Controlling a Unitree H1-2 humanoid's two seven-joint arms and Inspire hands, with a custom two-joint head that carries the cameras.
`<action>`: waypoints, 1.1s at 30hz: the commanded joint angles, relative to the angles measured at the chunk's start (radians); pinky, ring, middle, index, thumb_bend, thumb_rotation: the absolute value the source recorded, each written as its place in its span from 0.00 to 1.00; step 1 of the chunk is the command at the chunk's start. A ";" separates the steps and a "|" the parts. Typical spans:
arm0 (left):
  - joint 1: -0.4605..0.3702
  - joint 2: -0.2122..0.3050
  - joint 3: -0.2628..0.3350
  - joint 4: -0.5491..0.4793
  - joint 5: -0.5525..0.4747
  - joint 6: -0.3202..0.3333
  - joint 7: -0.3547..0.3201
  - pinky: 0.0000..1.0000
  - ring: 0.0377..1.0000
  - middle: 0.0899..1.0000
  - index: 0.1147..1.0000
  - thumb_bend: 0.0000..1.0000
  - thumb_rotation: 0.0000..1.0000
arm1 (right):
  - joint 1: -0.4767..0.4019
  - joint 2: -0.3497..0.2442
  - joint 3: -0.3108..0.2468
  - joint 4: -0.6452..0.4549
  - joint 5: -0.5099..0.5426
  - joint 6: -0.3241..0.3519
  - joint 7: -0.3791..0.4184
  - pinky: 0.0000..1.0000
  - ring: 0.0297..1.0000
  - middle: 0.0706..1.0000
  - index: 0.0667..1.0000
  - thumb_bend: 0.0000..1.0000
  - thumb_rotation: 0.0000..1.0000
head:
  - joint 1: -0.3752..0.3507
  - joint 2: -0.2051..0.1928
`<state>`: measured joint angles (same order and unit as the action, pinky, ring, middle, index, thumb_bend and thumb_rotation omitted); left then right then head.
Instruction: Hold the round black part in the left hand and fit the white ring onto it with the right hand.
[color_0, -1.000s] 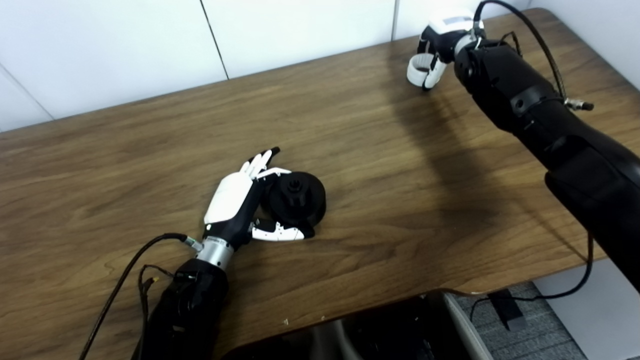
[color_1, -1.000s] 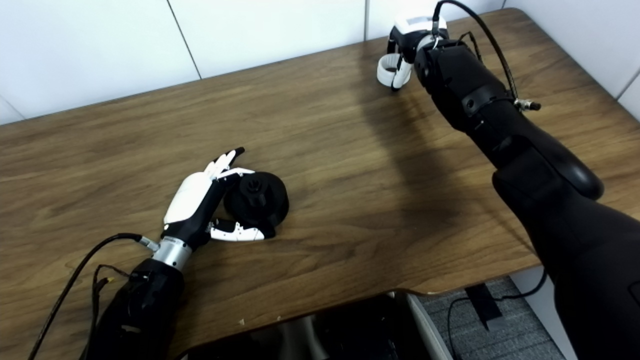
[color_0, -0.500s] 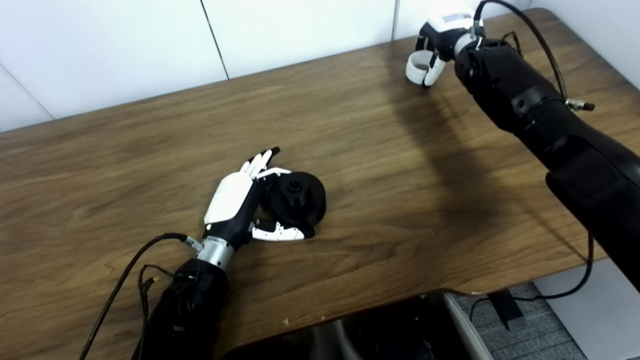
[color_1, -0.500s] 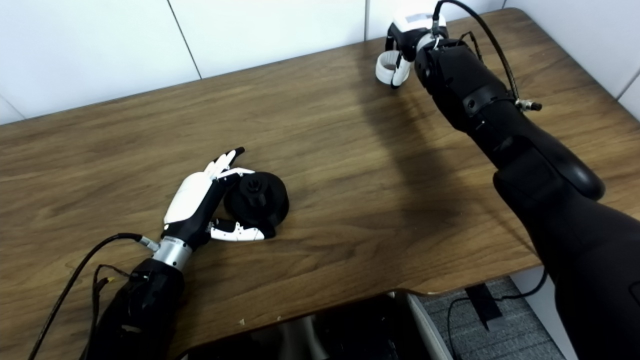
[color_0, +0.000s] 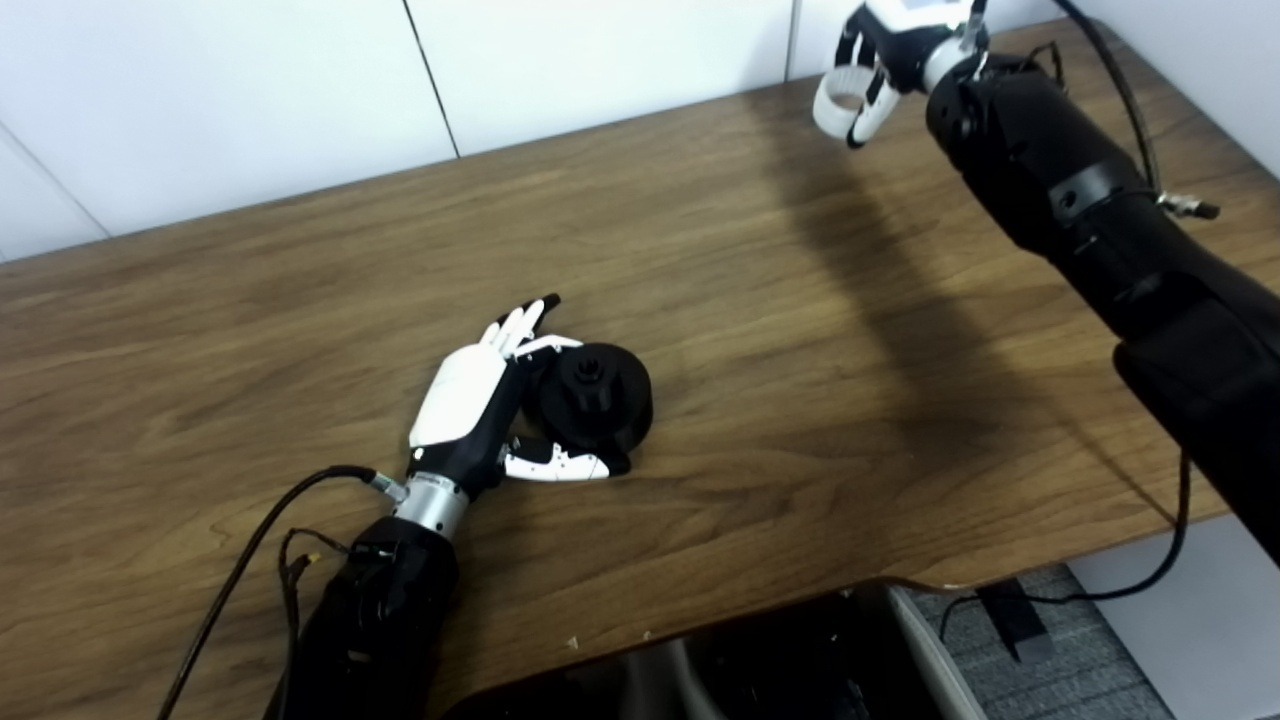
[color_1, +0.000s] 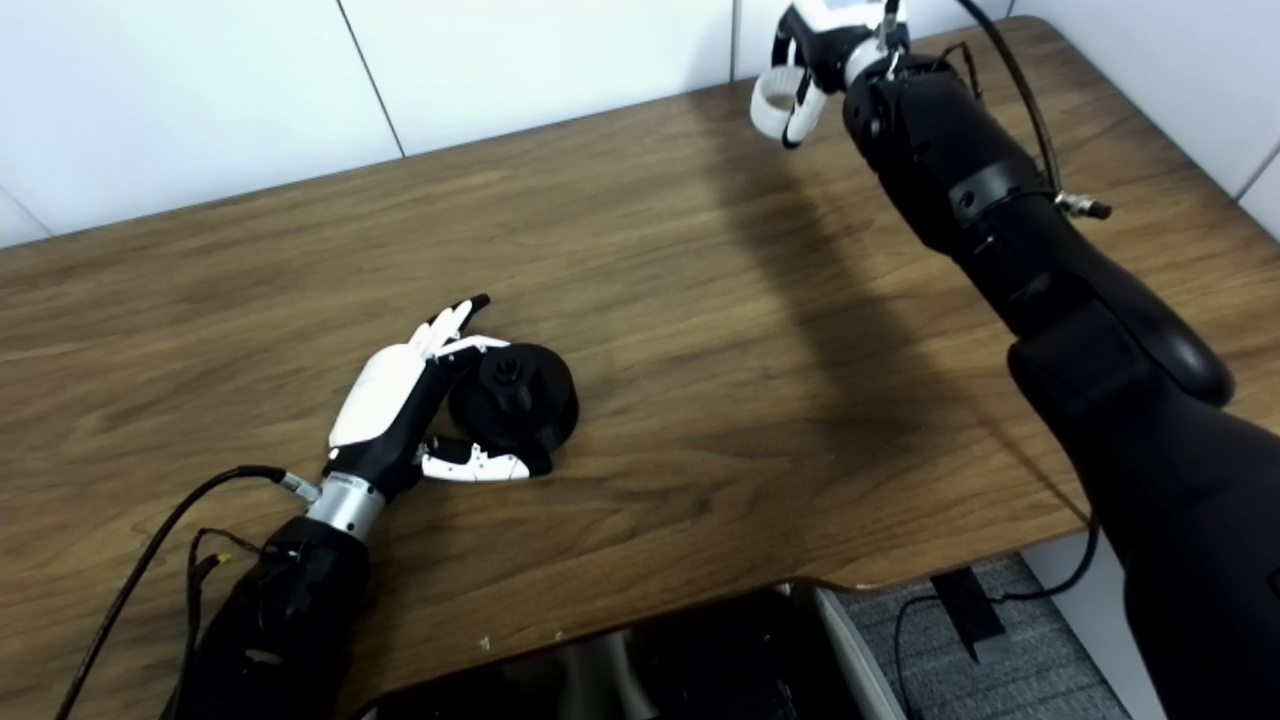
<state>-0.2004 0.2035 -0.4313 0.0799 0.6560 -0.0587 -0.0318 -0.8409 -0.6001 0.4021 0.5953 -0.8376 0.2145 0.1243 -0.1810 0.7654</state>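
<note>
The round black part (color_0: 592, 396) is a chunky matte disc with a small knob in the middle, sitting on the wood-grain table (color_0: 760, 330). The left hand (color_0: 480, 400), glossy white shell over black, cups it loosely with fingers on the far side and thumb on the near side. Over at the far right edge, the right hand (color_1: 815, 55) pinches the smooth white ring (color_1: 772, 102), held up off the tabletop.

White-shelled robot hand (color_0: 462, 400), black arms
</note>
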 joint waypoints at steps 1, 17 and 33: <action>0.008 0.031 -0.005 0.032 0.046 0.015 -0.015 1.00 1.00 1.00 0.62 1.00 0.33 | -0.051 -0.039 -0.024 -0.073 -0.005 0.010 0.012 0.81 0.73 0.57 0.47 0.54 0.14 | -0.001 0.001; 0.002 0.030 -0.008 0.043 0.042 0.008 -0.010 1.00 1.00 1.00 0.62 0.99 0.35 | -0.024 -0.090 -0.062 -0.231 -0.039 0.009 0.076 0.79 0.70 0.54 0.46 0.52 0.14 | -0.007 0.000; -0.021 -0.005 -0.028 0.045 0.063 0.038 -0.008 1.00 1.00 1.00 0.61 0.99 0.36 | -0.003 -0.122 -0.081 -0.231 -0.024 -0.032 0.070 0.83 0.70 0.53 0.46 0.52 0.14 | 0.207 0.045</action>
<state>-0.2100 0.1876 -0.4437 0.0931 0.6596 -0.0512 -0.0175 -0.7914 -0.6825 0.3453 0.3918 -0.8640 0.2083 0.2095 0.0244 0.8099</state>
